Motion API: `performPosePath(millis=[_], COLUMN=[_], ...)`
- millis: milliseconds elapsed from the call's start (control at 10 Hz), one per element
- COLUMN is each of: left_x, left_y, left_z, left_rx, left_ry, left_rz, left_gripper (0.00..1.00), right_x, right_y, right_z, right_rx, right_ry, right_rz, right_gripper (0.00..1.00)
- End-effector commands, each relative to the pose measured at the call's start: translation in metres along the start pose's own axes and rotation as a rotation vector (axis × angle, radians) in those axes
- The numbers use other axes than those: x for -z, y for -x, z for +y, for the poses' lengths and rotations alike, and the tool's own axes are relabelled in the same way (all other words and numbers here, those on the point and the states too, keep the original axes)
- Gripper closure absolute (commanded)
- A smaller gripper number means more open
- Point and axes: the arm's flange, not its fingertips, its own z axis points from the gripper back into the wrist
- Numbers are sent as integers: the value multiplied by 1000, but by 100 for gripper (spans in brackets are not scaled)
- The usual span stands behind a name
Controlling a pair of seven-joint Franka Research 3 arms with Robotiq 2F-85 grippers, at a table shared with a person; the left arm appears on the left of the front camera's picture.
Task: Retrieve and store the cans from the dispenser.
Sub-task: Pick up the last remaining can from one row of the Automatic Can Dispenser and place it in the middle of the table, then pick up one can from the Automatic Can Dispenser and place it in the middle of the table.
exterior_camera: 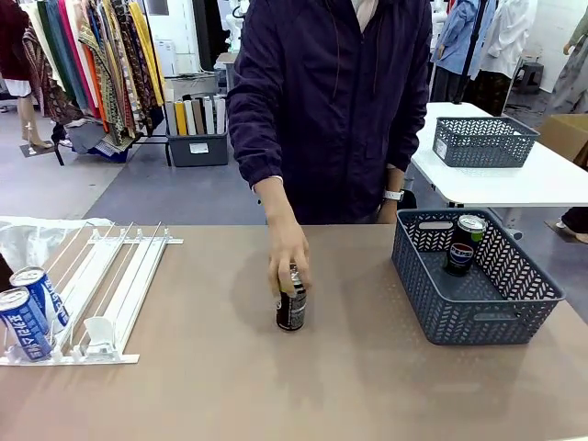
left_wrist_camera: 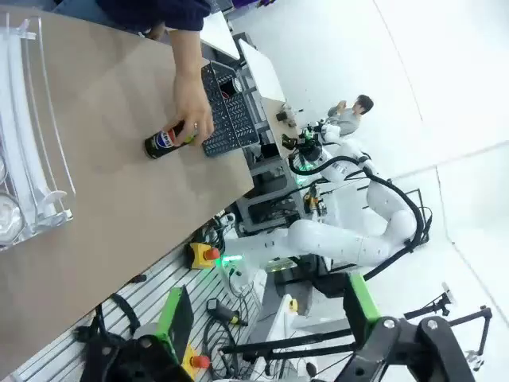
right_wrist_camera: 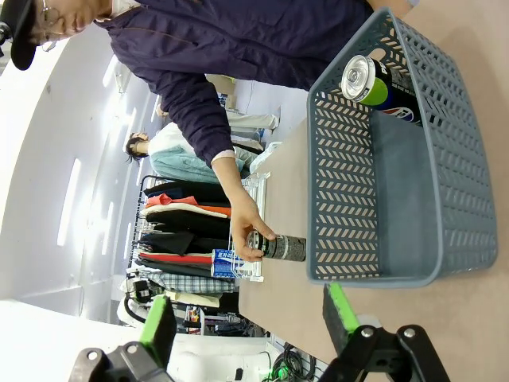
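Observation:
A person's hand (exterior_camera: 287,262) grips a black can (exterior_camera: 291,310) standing upright mid-table; the same can (left_wrist_camera: 163,142) lies sideways in the left wrist view and shows as can (right_wrist_camera: 285,247) in the right wrist view. Another black can (exterior_camera: 464,244) stands inside the dark grey basket (exterior_camera: 478,317), seen from above as can (right_wrist_camera: 370,83). Two blue-and-white cans (exterior_camera: 29,310) sit at the front of the white dispenser (exterior_camera: 110,285) at the table's left. My left gripper (left_wrist_camera: 270,314) is open, off the table's near edge. My right gripper (right_wrist_camera: 250,322) is open, short of the basket (right_wrist_camera: 445,247).
A crumpled plastic bag (exterior_camera: 37,237) lies behind the dispenser. A second grey basket (exterior_camera: 484,141) sits on a white table behind the person. Bare tabletop (exterior_camera: 276,395) stretches between dispenser and basket. My own right arm stands past the table's near edge (left_wrist_camera: 334,239).

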Motion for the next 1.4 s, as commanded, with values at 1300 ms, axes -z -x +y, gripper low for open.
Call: performPosePath(millis=[1300], left_x=[18], left_y=[-20], left_z=[-21], left_rx=[-181], left_ry=[-594], left_rz=[201], left_gripper=[0], right_x=[-2], right_y=[0], right_z=[4], right_rx=[2], right_ry=[-4], right_rz=[4], right_gripper=[0])
